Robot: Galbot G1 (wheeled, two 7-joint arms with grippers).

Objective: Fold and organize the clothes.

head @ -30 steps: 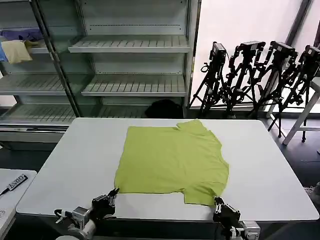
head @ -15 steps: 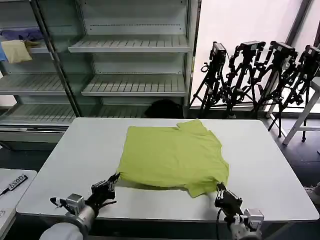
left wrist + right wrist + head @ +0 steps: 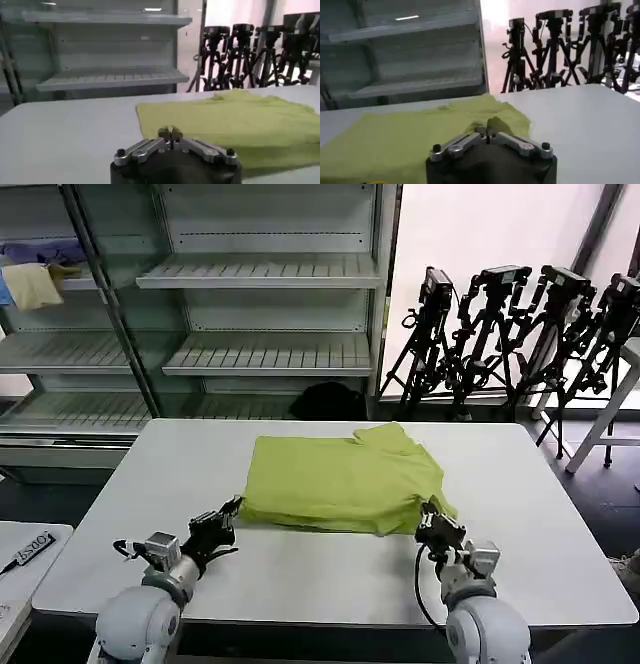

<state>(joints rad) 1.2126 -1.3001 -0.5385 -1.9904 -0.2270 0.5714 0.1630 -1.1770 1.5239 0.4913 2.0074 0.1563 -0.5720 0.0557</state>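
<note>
Looking down, I see the soft lime T-shirt (image 3: pixel 340 489) on the smooth white counter (image 3: pixel 540 524), now a shorter, doubled rectangle: its near hem has come up and back since a second ago. My left gripper (image 3: pixel 228 510) pinches the near left corner, my right gripper (image 3: pixel 430 514) the near right one, both closed on fabric.
</note>
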